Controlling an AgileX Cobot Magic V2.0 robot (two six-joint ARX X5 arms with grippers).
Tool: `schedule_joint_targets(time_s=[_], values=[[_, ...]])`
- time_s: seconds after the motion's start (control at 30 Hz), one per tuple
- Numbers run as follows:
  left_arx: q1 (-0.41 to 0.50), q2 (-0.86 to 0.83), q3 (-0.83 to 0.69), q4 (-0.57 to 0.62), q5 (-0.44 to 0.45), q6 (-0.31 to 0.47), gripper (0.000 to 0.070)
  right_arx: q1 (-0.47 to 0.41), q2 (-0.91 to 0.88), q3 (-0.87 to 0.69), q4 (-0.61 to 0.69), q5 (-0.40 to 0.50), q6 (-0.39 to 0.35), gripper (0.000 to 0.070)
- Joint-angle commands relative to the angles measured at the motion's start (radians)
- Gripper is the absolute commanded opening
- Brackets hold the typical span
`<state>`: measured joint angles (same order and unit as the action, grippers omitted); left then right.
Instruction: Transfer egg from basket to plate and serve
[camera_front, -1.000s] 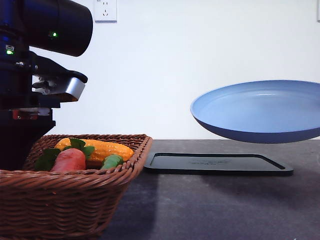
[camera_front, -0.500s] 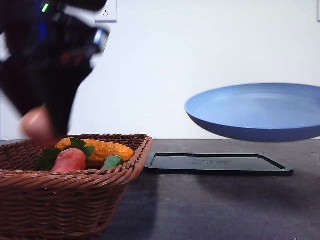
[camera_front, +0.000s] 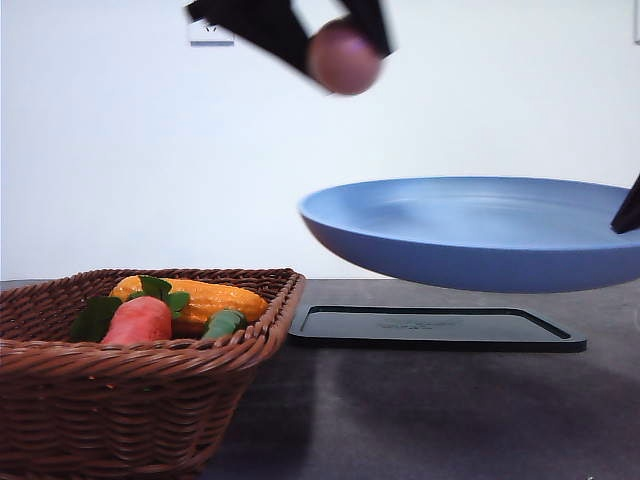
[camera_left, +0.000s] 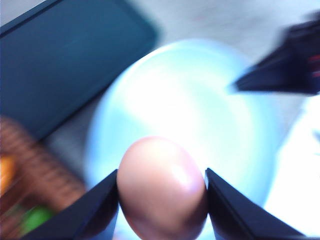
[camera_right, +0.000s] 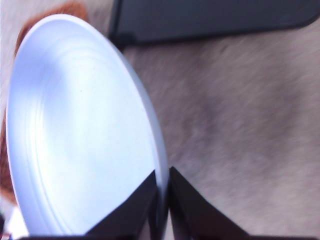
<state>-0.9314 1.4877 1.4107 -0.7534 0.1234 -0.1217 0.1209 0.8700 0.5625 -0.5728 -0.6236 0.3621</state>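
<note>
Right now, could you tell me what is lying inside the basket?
The basket holds an orange-red vegetable with green leaves, a yellow-orange one and a green piece. Its rim hides the bottom.

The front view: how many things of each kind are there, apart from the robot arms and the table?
Egg: 1, egg held in the left claw.
Plate: 1, blue plate, its rim pinched by the right claw.
Basket: 1, wicker basket.
Tray: 1, black tray.
Vegetables in the basket: 3, orange-red one, yellow-orange one, green one.
Total: 7.

Woven wicker basket (camera_front: 140, 400); smooth matte plate (camera_front: 480, 235).
</note>
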Motion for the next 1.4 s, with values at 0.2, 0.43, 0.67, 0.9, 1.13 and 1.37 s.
schedule_joint_targets(time_s=[0.2,0.43,0.67,0.9,1.13,1.37], values=[[-0.127,0.125,0.017,0.036,0.004,0.024,0.0150,0.058,0.005,0.018,0.004,-0.008,0.027,0.0000],[-0.154,0.205,0.017,0.036,0.003,0.035,0.0151,0.075,0.005,0.018,-0.026,-0.008,0.030,0.0000],[-0.154,0.233,0.017,0.036,0.003,0.039,0.0151,0.075,0.005,0.018,-0.035,-0.011,0.030,0.0000],[-0.153,0.234,0.017,0.043,0.003,0.071,0.0152,0.075,0.005,0.018,-0.035,-0.035,0.030,0.0000],[-0.153,0.234,0.017,0.072,0.002,0.091,0.0160,0.075,0.005,0.018,-0.041,-0.042,0.030,0.0000],[-0.153,0.241,0.017,0.072,0.001,0.091,0.0193,0.074,0.005,0.018,-0.042,-0.056,0.027,0.0000]])
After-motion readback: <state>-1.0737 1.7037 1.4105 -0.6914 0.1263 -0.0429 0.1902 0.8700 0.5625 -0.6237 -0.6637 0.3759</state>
